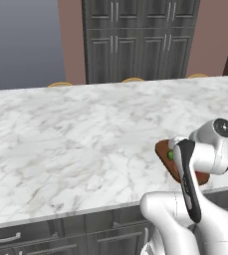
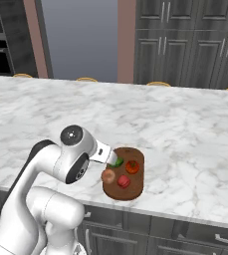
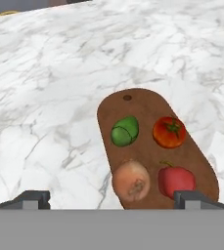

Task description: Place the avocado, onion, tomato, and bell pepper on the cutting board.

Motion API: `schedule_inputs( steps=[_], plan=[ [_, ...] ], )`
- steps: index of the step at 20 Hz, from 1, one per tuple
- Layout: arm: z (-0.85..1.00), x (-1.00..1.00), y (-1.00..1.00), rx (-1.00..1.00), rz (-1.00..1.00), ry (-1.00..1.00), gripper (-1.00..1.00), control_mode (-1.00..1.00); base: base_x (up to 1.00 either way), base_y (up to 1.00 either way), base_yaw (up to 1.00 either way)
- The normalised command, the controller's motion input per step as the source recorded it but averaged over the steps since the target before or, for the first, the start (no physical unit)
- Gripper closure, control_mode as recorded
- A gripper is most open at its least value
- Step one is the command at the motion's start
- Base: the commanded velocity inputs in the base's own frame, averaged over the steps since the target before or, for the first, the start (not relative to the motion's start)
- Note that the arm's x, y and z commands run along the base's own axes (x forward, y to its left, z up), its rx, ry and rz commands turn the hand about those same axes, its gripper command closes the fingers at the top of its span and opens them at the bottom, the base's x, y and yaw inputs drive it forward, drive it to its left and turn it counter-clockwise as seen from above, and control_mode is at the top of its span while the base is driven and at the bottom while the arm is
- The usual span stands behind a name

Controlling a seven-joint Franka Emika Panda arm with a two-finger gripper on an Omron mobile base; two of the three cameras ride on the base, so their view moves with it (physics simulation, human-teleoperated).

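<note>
The end effector (image 3: 111, 197) hangs released, fingers spread wide, above the near end of the cutting board (image 3: 133, 110) on the marble surface (image 3: 45, 97). On the board lie the avocado (image 3: 124, 131), the tomato (image 3: 169, 132), the onion (image 3: 131, 181) and what seems the red bell pepper (image 3: 176, 178), all apart.

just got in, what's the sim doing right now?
All four pieces of produce sit on the cutting board near the front edge of the marble counter: the avocado, the tomato, the onion and the bell pepper. The gripper is open and holds nothing, looking down on the board from above. By how things lie, the placing looks done.
</note>
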Motion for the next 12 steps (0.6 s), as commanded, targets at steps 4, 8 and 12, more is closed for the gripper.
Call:
schedule_inputs(
  steps=[4,8,12],
  plan=[
    [0.00,0.00,0.00,0.00,0.00,0.00,-1.00,-1.00,0.00,0.00,0.00],
    [0.25,-0.20,0.39,-0.29,0.00,-0.21,-1.00,-1.00,0.00,0.00,0.00],
    [0.79,-0.18,0.86,-0.58,0.00,-0.50,-1.00,-1.00,0.00,0.00,0.00]
  ],
)
